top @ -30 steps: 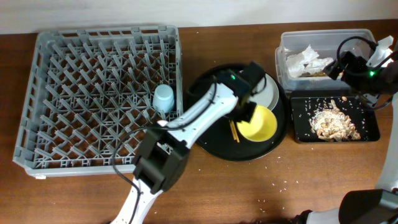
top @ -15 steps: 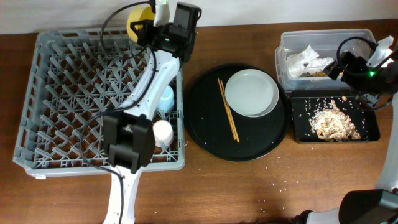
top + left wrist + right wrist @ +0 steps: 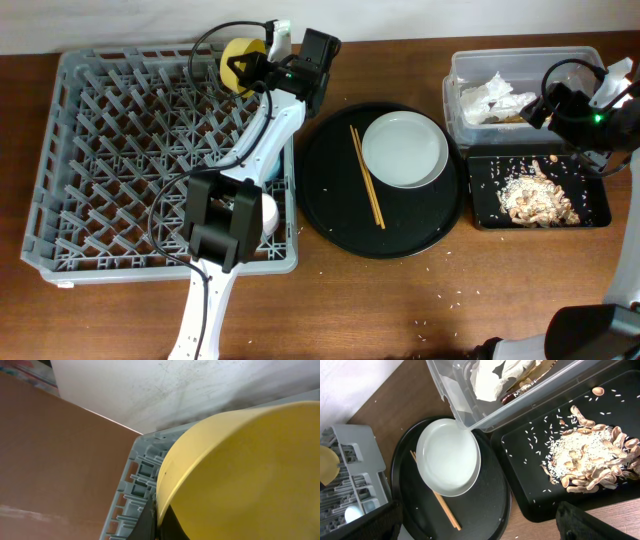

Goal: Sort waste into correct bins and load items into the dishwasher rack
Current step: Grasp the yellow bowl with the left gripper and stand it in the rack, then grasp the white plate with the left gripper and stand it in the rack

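the rack (image 3: 100, 150) is a square grey plastic grid bristling with upright pegs. the left gripper (image 3: 262, 64) is clamped on the rim of the bowl (image 3: 240, 52), smooth, glossy yellow and round, held tilted over the rack's rear edge; in the wrist view its hollow inside fills much of the picture above the rack's corner. a pale cup (image 3: 267, 212) sits in the rack near its right wall. on the round tray (image 3: 330, 225), flat matte black, lie a smooth white plate (image 3: 404, 149) and thin wooden chopsticks (image 3: 366, 190), just beside each other. the clear tub (image 3: 520, 60) holds crumpled white napkins (image 3: 490, 98); the shallow black tray (image 3: 590, 215) carries crumbly tan scraps (image 3: 535, 198) with scattered rice grains. the right gripper (image 3: 550, 108) hovers over the tub's edge, fingers spread wide and empty. a second ago the bowl lay on the round tray by the plate; half a second ago it was beyond the rack's back rim, and it has since come slightly right and lower. the right arm, plate and chopsticks have not moved.
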Available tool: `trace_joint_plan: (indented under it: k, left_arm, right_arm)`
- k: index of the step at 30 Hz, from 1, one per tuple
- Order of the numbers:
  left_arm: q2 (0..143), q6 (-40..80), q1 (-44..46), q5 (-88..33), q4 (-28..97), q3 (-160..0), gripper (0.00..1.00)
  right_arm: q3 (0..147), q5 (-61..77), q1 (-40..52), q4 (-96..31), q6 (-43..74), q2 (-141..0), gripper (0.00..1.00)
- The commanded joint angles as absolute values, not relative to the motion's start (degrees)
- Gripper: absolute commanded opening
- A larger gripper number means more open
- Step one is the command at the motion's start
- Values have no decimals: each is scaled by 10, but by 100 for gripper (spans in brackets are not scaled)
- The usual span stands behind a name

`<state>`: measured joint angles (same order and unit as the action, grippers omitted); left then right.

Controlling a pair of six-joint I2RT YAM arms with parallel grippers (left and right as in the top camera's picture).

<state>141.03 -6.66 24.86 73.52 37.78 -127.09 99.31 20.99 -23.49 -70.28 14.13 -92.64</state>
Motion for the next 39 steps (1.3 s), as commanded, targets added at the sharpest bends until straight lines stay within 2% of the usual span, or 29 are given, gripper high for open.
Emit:
trace_joint_plan:
  k: [1, 2, 3, 4, 5, 6, 8, 12, 13, 15, 16, 17, 18, 19, 22, 25, 27, 33, 34, 35, 36, 37, 38, 39]
  left_arm:
    - [1428, -157, 264, 708, 392, -1272, 1]
    - [1428, -173, 269, 714, 393, -1272, 0]
    - [1428, -175, 275, 725, 394, -1272, 30]
    - [1428, -175, 279, 724, 396, -1272, 50]
    - [1428, -175, 284, 724, 396, -1272, 63]
    - [1428, -175, 290, 724, 396, -1272, 69]
    - [1428, -175, 301, 722, 396, -1272, 77]
    - [1423, -155, 313, 716, 398, -1294, 83]
    - [1402, -118, 316, 642, 427, -1321, 84]
    - [1358, -27, 316, 421, 503, -1357, 87]
    - [1320, 8, 314, 179, 535, -1365, 99]
    - [1310, 9, 312, 31, 539, -1365, 99]
    - [1310, 9, 312, -57, 540, -1363, 99]
    - [1315, 9, 315, -117, 545, -1352, 99]
    - [1342, 29, 334, -129, 549, -1314, 99]
    - [1383, 42, 367, -101, 541, -1302, 91]
    - [1421, 84, 371, -36, 526, -1302, 90]
    - [1493, 83, 370, -32, 427, -1302, 89]
    - [1502, 83, 370, -32, 422, -1302, 78]
    - [1503, 83, 370, -32, 422, -1302, 57]
    - [1503, 83, 370, -32, 422, -1302, 43]
    - [1503, 83, 370, -32, 423, -1302, 17]
    - [1502, 83, 370, -32, 423, -1302, 2]
    - [1496, 83, 369, -32, 423, -1305, 0]
  right_arm:
    - [995, 205, -236, -703, 137, -924, 98]
    - [995, 205, -236, -703, 137, -924, 99]
    - [995, 205, -236, -703, 137, -924, 98]
    - [995, 205, -236, -703, 137, -924, 98]
    - [995, 205, -236, -703, 137, -924, 99]
    - [995, 205, -236, -703, 137, -924, 98]
    - [995, 205, -236, -703, 137, -924, 99]
    - [995, 205, -236, -703, 137, -924, 98]
    - [995, 205, -236, -703, 137, -924, 99]
    - [995, 205, -236, -703, 137, -924, 98]
    - [995, 205, -236, -703, 137, -924, 99]
    - [995, 205, -236, -703, 137, -924, 98]
    - [995, 205, -236, -703, 137, -924, 98]
    - [995, 205, -236, -703, 138, -924, 99]
    - [995, 205, -236, -703, 137, -924, 98]
    - [995, 205, -236, -703, 137, -924, 98]
    - [995, 205, -236, -703, 137, -924, 98]
    - [995, 205, -236, -703, 137, -924, 98]
    - [995, 205, -236, -703, 137, -924, 99]
    - [995, 205, -236, -703, 137, -924, 98]
    - [995, 205, -236, -703, 137, -924, 99]
    - [995, 205, -236, -703, 137, -924, 99]
    - [995, 205, -236, -703, 137, -924, 98]
    - [995, 205, -236, -703, 137, -924, 99]
